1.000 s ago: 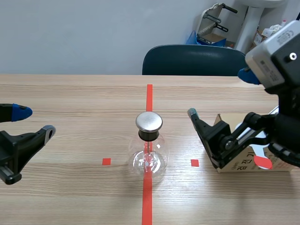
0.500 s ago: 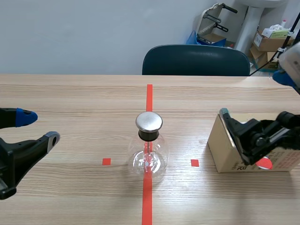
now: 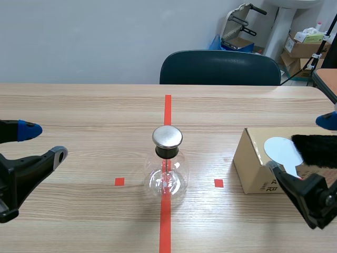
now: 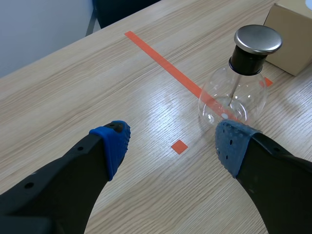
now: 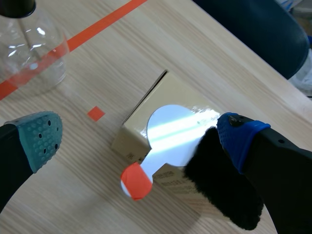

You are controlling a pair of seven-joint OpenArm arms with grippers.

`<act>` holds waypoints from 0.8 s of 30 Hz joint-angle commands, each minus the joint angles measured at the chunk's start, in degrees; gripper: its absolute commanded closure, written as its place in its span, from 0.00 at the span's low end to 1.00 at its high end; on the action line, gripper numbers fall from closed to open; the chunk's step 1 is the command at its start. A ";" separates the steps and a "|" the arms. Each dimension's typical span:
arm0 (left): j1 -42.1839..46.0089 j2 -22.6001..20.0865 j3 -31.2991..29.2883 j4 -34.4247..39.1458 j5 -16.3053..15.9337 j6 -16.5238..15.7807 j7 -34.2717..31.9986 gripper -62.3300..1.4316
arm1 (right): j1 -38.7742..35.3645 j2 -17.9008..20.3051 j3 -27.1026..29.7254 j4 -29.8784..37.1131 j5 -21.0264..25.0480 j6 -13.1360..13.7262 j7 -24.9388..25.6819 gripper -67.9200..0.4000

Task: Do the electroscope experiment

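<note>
The cardboard box sits on your table to the right of the centre tape line. Nudge it and whatever lies on top could slide off. The electroscope stands on that line, well apart from both grippers, and a glancing finger could tip its round glass. Your right gripper hangs wide open over the box. Your left gripper is partly open and empty. The black fur lies against the metal disc paddle, so a careless close may catch both.
</note>
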 commanded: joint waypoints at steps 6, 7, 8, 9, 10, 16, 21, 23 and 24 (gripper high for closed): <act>-0.48 0.31 -0.31 0.76 0.00 -0.33 -0.39 0.36 | -1.25 0.11 1.27 0.09 0.00 2.03 1.18 0.00; -0.48 0.31 -0.31 0.76 0.00 -0.33 -0.39 0.36 | -1.36 0.11 1.27 0.09 0.00 2.03 1.16 0.00; -0.48 0.31 -0.31 0.76 0.00 -0.33 -0.39 0.36 | -1.36 0.11 1.27 0.09 0.00 2.03 1.16 0.00; -0.48 0.31 -0.31 0.76 0.00 -0.33 -0.37 0.36 | -1.38 0.11 1.25 0.09 0.00 2.03 1.16 0.00; -0.48 0.31 -0.31 0.76 0.00 -0.33 -0.37 0.36 | -1.40 0.11 1.14 0.09 0.00 2.03 1.16 0.00; -0.50 0.31 -0.31 0.76 0.00 -0.33 -0.37 0.36 | -1.51 0.11 1.05 0.09 0.02 2.03 1.38 0.00; -0.48 0.31 -0.31 0.76 0.02 -0.33 -0.37 0.36 | -1.51 0.11 1.05 0.09 0.02 2.03 1.36 0.00; -0.48 0.31 -0.31 0.76 0.02 -0.33 -0.37 0.36 | -1.51 0.11 1.05 0.09 0.02 2.03 1.36 0.00; -0.48 0.31 -0.31 0.76 0.02 -0.33 -0.42 0.36 | -1.51 0.11 1.05 0.09 0.02 2.03 1.36 0.00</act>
